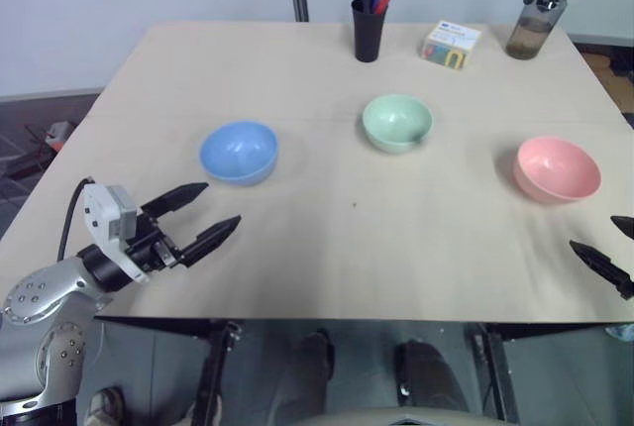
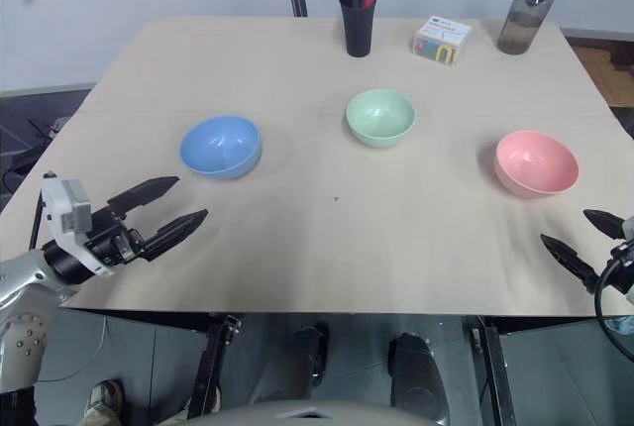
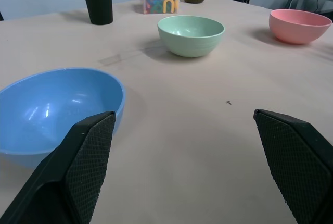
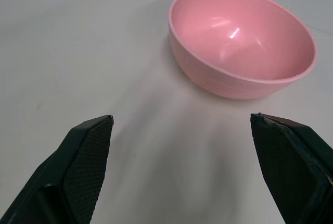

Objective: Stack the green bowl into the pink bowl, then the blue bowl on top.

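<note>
Pale wood tabletop (image 1: 327,248) is carrying all three bowls, each standing separately and upright, none nested yet. The green bowl (image 1: 396,122) is sitting mid-table, the pink bowl (image 1: 558,169) well apart toward the robot's right, and the blue bowl (image 1: 239,152) toward its left. The left gripper (image 1: 203,216) is hovering near the table's front left edge with its fingers spread wide and nothing between them; the right gripper (image 2: 584,240) is waiting at the front right edge, likewise spread and empty.

Judged step in hand: reaching for the green bowl. To do it well, a gripper should be closing over one side of the rim, one finger inside and one outside, then lifting clear before travelling, and lowering centred over the pink bowl so it is seating level rather than tipping on the rim. The pink bowl is light and may be sliding if nudged.

The head views are showing the pen cup (image 1: 368,28), a small box (image 1: 451,45) and a bottle (image 1: 540,12) along the far edge. The right wrist view is showing the pink bowl's glossy empty interior, just ahead of that gripper; the left wrist view is showing the blue bowl close beside its left finger, not touching.
</note>
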Controlling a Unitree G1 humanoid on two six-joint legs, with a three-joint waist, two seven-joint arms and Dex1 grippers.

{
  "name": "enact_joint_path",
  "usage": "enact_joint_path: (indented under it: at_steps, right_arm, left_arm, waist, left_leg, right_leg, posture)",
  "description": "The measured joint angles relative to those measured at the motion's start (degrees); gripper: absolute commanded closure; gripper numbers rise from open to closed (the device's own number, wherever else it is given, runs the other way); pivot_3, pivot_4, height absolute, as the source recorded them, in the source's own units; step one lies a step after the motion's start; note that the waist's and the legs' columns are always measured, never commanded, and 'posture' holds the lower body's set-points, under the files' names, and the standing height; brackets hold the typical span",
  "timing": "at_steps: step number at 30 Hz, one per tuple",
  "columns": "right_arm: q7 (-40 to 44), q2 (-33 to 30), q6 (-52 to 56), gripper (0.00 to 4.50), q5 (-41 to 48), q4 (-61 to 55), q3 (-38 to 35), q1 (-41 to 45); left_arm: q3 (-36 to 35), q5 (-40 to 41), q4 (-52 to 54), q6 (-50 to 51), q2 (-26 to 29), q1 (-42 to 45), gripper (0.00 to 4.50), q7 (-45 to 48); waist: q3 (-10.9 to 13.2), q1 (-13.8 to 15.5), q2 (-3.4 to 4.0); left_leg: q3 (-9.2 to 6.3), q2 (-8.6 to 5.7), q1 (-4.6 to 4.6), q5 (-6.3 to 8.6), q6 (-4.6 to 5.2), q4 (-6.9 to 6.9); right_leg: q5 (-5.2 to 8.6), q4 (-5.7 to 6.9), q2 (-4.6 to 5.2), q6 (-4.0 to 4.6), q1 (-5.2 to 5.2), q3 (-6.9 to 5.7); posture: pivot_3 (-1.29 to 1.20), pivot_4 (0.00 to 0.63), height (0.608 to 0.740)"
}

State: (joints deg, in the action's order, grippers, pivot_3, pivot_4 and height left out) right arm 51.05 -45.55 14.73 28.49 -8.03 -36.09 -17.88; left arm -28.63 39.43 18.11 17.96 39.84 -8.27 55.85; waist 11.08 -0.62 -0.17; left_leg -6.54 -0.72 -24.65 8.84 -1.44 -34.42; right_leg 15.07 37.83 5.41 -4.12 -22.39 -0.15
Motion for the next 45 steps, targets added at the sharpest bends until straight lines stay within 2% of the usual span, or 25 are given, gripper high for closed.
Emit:
enact_joint_path:
  at_steps: [17,21,25,28,31,36,37,39,45]
  right_arm:
    - [-2.69,-0.94,1.38,0.09,-6.24,-2.65,10.13,9.82]
    - [-4.94,-1.16,2.48,0.09,-9.81,0.25,16.56,19.84]
    - [-9.93,-0.54,2.1,0.09,-17.38,5.34,24.44,29.2]
    - [-11.04,0.57,2.21,0.77,-20.12,8.41,28.11,32.61]
    - [-11.12,1.43,2.48,2.12,-22.79,13.19,32.36,37.09]
    - [-11.39,1.64,2.47,3.74,-24.13,17.13,33.47,39.76]
    - [-11.48,1.64,2.46,4.23,-24.33,17.64,33.47,40.19]
    - [-11.61,1.66,2.17,4.45,-25.01,18.04,33.58,40.58]
    - [-9.8,1.95,2.0,4.45,-24.45,15.24,33.93,40.21]
  left_arm:
    - [0.6,1.32,0.5,1.29,0.02,1.11,0.0,0.2]
    - [4.02,2.24,2.63,1.49,0.73,2.0,0.0,3.46]
    - [7.38,3.63,5.56,1.7,1.96,4.12,0.0,7.45]
    - [8.87,4.48,6.17,2.24,1.97,6.05,0.0,7.56]
    - [9.51,5.07,7.22,2.87,1.96,8.08,0.0,6.61]
    - [9.55,5.23,8.21,3.05,1.93,7.13,0.0,5.95]
    - [9.53,5.25,8.49,3.04,1.92,6.65,0.0,5.66]
    - [9.47,5.25,8.8,3.04,1.87,5.78,0.0,5.18]
    - [8.91,5.25,9.76,2.88,1.5,4.12,0.0,3.9]
  waist:
    - [-0.01,-0.05,-0.03]
    - [-0.04,-0.48,-0.07]
    - [-0.04,-0.1,-0.09]
    - [-0.04,0.01,-0.1]
    - [-0.04,-0.29,-0.1]
    - [-0.03,-0.42,-0.1]
    - [-0.03,-0.44,-0.1]
    - [-0.03,-0.42,-0.1]
    - [-0.03,-0.37,-0.09]
  left_leg:
    - [0.03,0.0,-0.03,-0.01,0.01,-0.01]
    - [0.14,0.07,0.01,-0.01,0.0,-0.04]
    - [0.1,0.05,-0.09,-0.01,0.0,0.01]
    - [0.08,0.02,-0.11,-0.01,0.0,0.07]
    - [0.12,0.02,-0.1,-0.01,0.01,0.07]
    - [0.13,0.05,-0.05,-0.01,0.01,0.06]
    - [0.13,0.06,-0.04,-0.01,0.01,0.06]
    - [0.12,0.08,-0.04,-0.01,0.01,0.05]
    - [0.12,0.12,-0.05,-0.01,0.01,0.06]
  right_leg:
    - [-0.01,0.06,-0.02,-0.01,-0.08,0.02]
    - [-0.03,0.08,-0.06,0.02,-0.1,0.09]
    - [-0.16,0.07,-0.09,0.23,-0.21,0.09]
    - [-0.19,0.05,-0.1,0.26,-0.21,0.09]
    - [-0.19,0.05,-0.11,0.25,-0.21,0.13]
    - [-0.19,0.08,-0.16,0.25,-0.21,0.15]
    - [-0.19,0.09,-0.17,0.25,-0.2,0.15]
    - [-0.19,0.12,-0.19,0.25,-0.21,0.16]
    - [-0.19,0.11,-0.24,0.25,-0.22,0.17]
  posture:
    - [0.0,0.15,0.74]
    - [0.0,0.15,0.74]
    - [0.0,0.15,0.74]
    - [0.0,0.15,0.74]
    - [0.0,0.15,0.74]
    - [0.0,0.15,0.74]
    - [0.0,0.15,0.74]
    - [0.0,0.15,0.74]
    - [0.0,0.15,0.74]
